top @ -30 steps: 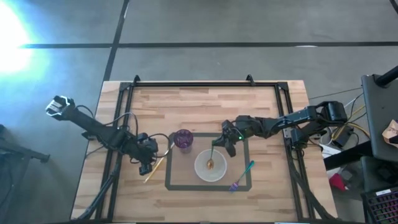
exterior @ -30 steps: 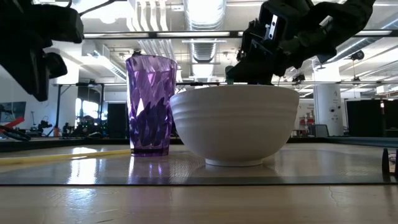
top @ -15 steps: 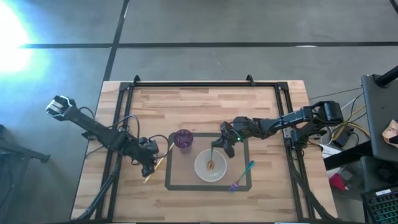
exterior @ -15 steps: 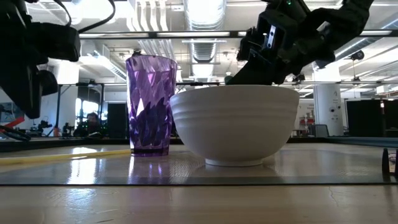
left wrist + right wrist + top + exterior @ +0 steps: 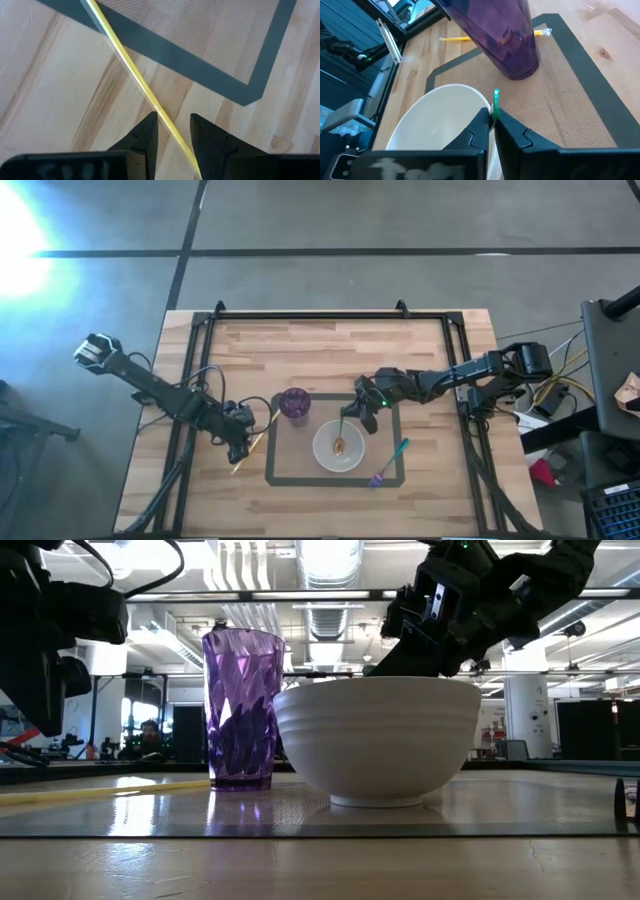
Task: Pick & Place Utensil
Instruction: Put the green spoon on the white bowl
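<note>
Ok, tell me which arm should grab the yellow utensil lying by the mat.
Left. The left gripper hangs right over the yellow utensil, fingers straddling it, open. The right gripper is at the white bowl, shut on a green utensil.

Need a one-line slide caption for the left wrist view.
Left gripper open astride a yellow utensil handle lying across the wooden table and the mat's dark border.
</note>
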Tool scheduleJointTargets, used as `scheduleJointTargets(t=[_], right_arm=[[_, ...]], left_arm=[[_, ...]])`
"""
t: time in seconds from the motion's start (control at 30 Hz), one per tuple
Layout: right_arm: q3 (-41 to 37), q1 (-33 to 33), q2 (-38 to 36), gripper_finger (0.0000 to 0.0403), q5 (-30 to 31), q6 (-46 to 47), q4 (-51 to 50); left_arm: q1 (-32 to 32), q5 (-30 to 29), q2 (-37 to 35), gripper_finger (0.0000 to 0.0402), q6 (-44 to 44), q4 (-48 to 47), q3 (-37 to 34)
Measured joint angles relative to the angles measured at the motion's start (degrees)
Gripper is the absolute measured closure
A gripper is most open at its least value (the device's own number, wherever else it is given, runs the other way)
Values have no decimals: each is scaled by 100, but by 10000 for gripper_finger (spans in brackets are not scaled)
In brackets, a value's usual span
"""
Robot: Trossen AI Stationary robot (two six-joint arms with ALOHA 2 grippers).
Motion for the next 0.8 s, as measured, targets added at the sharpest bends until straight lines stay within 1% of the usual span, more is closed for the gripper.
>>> scheduleJointTargets(t=[0.5, 0.8], right_arm=[[-4, 2, -3, 320, 17, -4, -106], [-4, 2, -20, 289, 13, 10, -138]], left_arm=[[0, 8, 0, 296, 13, -21, 7], [0, 50, -2, 296, 185, -224, 262]])
